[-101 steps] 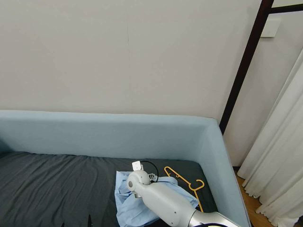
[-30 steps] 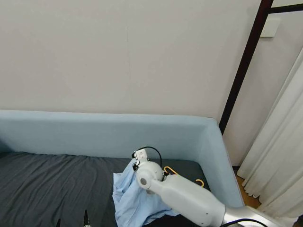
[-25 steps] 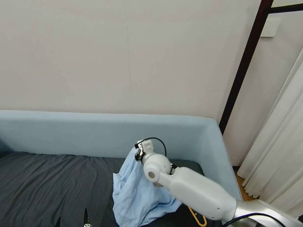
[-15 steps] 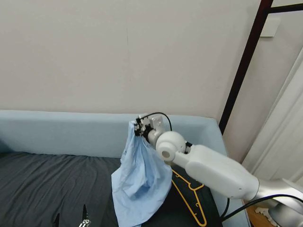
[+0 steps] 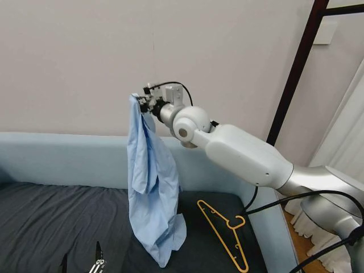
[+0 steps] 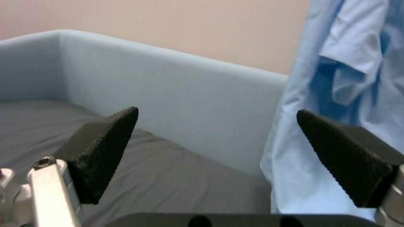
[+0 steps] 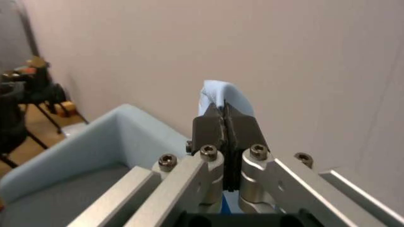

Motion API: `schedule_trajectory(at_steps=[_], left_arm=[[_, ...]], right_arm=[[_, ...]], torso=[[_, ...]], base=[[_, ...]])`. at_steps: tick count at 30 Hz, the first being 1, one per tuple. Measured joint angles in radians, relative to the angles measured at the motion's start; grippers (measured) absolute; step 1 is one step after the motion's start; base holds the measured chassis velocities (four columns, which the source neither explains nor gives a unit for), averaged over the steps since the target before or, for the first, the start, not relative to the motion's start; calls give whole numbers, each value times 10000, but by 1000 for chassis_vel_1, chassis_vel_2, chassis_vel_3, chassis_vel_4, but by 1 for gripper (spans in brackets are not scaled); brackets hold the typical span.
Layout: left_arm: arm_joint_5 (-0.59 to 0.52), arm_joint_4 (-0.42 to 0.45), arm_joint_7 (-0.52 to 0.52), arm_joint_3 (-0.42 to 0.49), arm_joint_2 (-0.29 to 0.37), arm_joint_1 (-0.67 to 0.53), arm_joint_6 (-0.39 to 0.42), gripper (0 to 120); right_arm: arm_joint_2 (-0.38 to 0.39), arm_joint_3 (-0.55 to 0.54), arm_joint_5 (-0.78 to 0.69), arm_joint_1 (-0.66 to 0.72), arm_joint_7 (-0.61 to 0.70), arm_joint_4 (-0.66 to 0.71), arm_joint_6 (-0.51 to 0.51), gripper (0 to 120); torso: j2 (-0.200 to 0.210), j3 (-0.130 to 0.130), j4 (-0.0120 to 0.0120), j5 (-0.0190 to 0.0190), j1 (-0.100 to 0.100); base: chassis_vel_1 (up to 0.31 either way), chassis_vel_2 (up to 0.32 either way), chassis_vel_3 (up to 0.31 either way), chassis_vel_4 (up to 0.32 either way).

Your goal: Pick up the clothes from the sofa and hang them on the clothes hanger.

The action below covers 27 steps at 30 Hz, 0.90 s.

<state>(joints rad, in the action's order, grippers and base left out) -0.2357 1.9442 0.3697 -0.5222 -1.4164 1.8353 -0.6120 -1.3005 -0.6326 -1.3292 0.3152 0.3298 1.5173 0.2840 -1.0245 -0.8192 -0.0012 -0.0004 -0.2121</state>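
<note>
While the right gripper (image 5: 143, 102) is raised above the sofa's backrest, its jaws are clenched on the top edge of one light blue shirt (image 5: 149, 182), and a fold of cloth pokes out beyond the closed tips in the right wrist view. The shirt hangs free with its long axis straight up and down. Its pinched end is at the top, in front of the wall (image 5: 74, 57). Its lower hem points down toward the seat, but I cannot tell whether the hem touches it. The cloth is bunched and creased, with one loose flap folded over the upper half.

One sofa (image 5: 68, 159) runs across the scene, with a pale blue padded back and side wall and a dark grey seat cushion (image 5: 51, 222). One yellow hanger (image 5: 224, 227) lies flat on that cushion just to the right of the shirt's hem, near the sofa's right end, its hook toward the side wall. Behind the sofa the wall is plain and light. A dark rack post (image 5: 296, 68) slants up at the right, and a white curtain (image 5: 347, 148) hangs beyond it.

Low over the seat at the near edge, the left gripper (image 6: 215, 125) is released. Its two black fingers are spread wide and empty, facing the backrest with the shirt off to one side.
</note>
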Motion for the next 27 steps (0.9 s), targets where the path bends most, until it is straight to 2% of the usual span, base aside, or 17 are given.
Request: schedule_trajectory(at_steps=[2,4,5,8,9,13,14,18,19,23,24,27], left_arm=[[1,-23,24,13,-57,0,14,99],[29,-52,37,69,-144,0,52,99],[29,-52,37,69,-144,0,52,99],[131,-61,33,147,-196,81,66,99],[131,-61,33,147,-196,81,66,99],[230,-43,-49,159,42,294,-11,99],[230,-43,-49,159,42,294,-11,99],[246,-3,-71,129,346,326,191,99],[246,-3,-71,129,346,326,191,99],[171,116,-89,241,770,-40,776,99],[171,116,-89,241,770,-40,776,99],[-420,279,-92,380,1608,-641,1644,99]], right_arm=[[315,9,-235,-17,-55,493,-39,0],[1049,-139,-350,-287,-360,1341,-233,0],[1049,-139,-350,-287,-360,1341,-233,0],[2708,-755,471,-1360,-1186,2666,-760,0],[2708,-755,471,-1360,-1186,2666,-760,0],[4303,-889,2380,-4001,-1652,3534,-1280,0],[4303,-889,2380,-4001,-1652,3534,-1280,0],[5413,-302,4393,-6867,-2358,3769,-1867,0],[5413,-302,4393,-6867,-2358,3769,-1867,0],[6201,474,6055,-9085,-3089,3915,-2602,0],[6201,474,6055,-9085,-3089,3915,-2602,0],[6578,1196,6706,-10104,-3496,4014,-3059,0]], torso=[[0,0,0,1,1],[-1,1,-3,2,1],[-1,1,-3,2,1],[-1,1,-4,7,1],[-1,1,-4,7,1],[0,0,-7,9,1],[0,0,-7,9,1],[-1,0,-4,7,3],[-1,0,-4,7,3],[-1,1,-6,2,3],[-1,1,-6,2,3],[-1,1,-1,1,3]], base=[[0,0,0,0],[0,0,0,0],[0,0,0,0],[0,0,0,0],[0,0,0,0],[0,0,0,0],[0,0,0,0],[0,0,0,0],[0,0,0,0],[0,0,0,0],[0,0,0,0],[0,0,0,0]])
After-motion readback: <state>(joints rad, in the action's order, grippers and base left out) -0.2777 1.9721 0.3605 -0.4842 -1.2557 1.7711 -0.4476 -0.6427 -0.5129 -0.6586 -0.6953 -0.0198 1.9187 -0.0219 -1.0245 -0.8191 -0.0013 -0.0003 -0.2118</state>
